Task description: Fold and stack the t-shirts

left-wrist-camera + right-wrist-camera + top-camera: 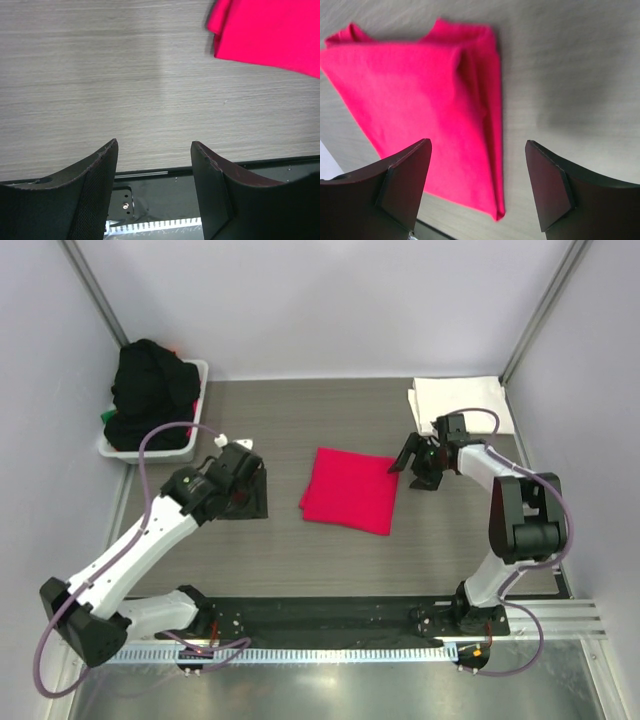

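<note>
Centre: folded t-shirt (350,490); far left: basket (199,370) holding t-shirt heap (150,390); far right: flat t-shirt (460,400).

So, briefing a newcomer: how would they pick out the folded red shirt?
Look at the grey wood-grain table. Near its middle lies the red t-shirt, folded flat. It alone is bright red; the white shirt and black heap sit in far corners.

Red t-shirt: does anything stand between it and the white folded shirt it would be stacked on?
Nothing lies on the table between the red t-shirt and the white folded shirt; only the open, empty right tool hangs over that gap.
</note>
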You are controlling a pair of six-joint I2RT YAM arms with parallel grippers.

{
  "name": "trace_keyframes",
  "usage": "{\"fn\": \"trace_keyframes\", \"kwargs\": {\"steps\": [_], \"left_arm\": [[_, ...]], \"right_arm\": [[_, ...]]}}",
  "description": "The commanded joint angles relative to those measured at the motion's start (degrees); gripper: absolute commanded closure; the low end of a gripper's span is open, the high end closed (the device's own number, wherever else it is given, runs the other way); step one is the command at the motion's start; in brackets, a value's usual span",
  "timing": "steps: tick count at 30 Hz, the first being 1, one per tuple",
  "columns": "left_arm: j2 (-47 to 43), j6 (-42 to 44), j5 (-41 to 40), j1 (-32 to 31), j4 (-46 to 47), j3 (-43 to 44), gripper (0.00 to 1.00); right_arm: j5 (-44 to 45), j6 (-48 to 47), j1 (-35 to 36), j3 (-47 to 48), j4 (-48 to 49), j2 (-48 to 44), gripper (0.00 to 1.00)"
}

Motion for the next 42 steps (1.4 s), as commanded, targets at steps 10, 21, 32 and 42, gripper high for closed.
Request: {"fn": "trace_keyframes", "kwargs": {"steps": [10,21,32,42], "left_arm": [[-13.38,-3.57,-5.07,0.14,3.62,-8.11,0.39],[-20.42,-5.94,-7.61,0.14,5.9,-14.61,0.39],[-21.04,-6.56,-12.18,0.14,1.69,-12.77,0.39],[-22.53,-6.38,-12.63,0.14,3.71,-14.18,0.39]], "right_arm": [[-3.46,-2.0,-1.42,5.45,11.04,14.29,0.26],[-9.17,1.25,-1.42,-3.51,24.57,17.46,0.81],[1.88,-5.86,-1.42,4.55,8.43,7.18,0.99],[19.38,-16.14,-1.42,23.0,-3.89,4.54,0.99]]}}
